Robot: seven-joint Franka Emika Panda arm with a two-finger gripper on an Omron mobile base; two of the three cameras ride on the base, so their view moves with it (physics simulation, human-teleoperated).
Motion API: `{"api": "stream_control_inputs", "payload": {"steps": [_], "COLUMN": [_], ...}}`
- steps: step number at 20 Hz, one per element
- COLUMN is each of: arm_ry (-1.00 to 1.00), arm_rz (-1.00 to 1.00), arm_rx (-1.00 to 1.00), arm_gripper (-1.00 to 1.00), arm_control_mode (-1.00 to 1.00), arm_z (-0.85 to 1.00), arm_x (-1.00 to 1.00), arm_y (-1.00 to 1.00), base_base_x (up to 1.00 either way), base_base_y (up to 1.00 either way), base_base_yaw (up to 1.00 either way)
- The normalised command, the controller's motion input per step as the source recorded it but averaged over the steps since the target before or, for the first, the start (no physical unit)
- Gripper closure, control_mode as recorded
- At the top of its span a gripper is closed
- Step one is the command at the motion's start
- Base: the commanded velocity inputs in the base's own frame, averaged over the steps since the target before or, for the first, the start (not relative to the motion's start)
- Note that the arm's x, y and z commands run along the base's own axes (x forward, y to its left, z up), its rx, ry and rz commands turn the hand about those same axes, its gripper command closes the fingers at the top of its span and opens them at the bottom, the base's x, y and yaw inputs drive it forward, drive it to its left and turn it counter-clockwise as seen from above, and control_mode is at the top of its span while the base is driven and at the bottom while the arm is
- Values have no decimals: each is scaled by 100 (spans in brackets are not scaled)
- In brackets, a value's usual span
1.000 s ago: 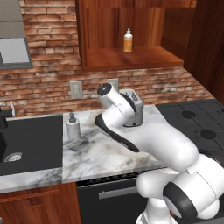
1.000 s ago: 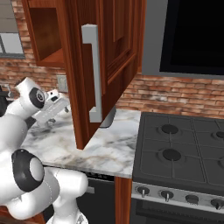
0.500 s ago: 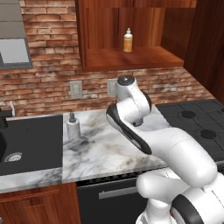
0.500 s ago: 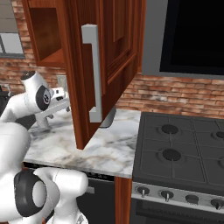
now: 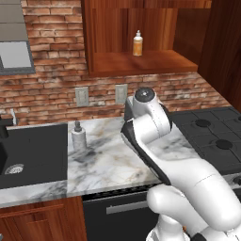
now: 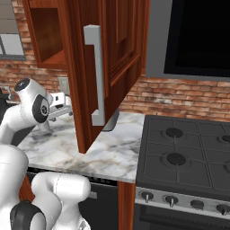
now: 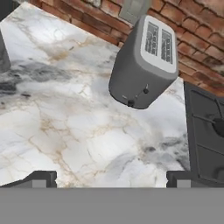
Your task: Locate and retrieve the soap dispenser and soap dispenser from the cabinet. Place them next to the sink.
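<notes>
Standing on the cabinet (image 5: 141, 70) shelf, the small orange soap bottle (image 5: 137, 44) with its white cap is upright near the middle of the open reddish-brown unit. The taller grey-white marbled soap bottle (image 5: 78, 137) with a dark pump head stands upright on the desk (image 5: 108, 160), just beside the right edge of the black sink (image 5: 33, 150), which has a round silver drain (image 5: 15, 168) at its left.

My claw (image 7: 111, 177) is wide open and holds nothing; its two dark tips stand well apart above bare marble, looking toward a silver toaster (image 7: 144, 61) that sits against the brick wall (image 5: 52, 70).

The desk is white marble with grey and tan veins. A black stove (image 6: 188, 157) with round burners joins it on the right, knobs along its front. The cabinet door (image 6: 108, 67) hangs open with a long pale handle (image 6: 95, 74). Two pale wall sockets (image 5: 101, 95) sit in the red brick below the shelf, and a dark panel (image 6: 197, 36) hangs above the stove.
</notes>
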Motion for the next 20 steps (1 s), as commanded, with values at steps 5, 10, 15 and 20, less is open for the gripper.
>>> {"api": "stream_control_inputs", "payload": {"steps": [5, 10, 15, 20], "arm_ry": [-18, -17, -19, -5], "arm_rz": [-26, -27, -24, 0], "arm_rx": [17, 23, 23, 15], "arm_gripper": [-100, -100, -100, -100], "arm_control_mode": [-100, -100, -100, -100], "arm_z": [38, 41, 35, 24], "arm_x": [-16, -17, -19, -7], "arm_y": [0, 0, -1, -1], "base_base_x": [0, 0, 0, 0], "base_base_y": [0, 0, 0, 0], "base_base_yaw": [0, 0, 0, 0]}}
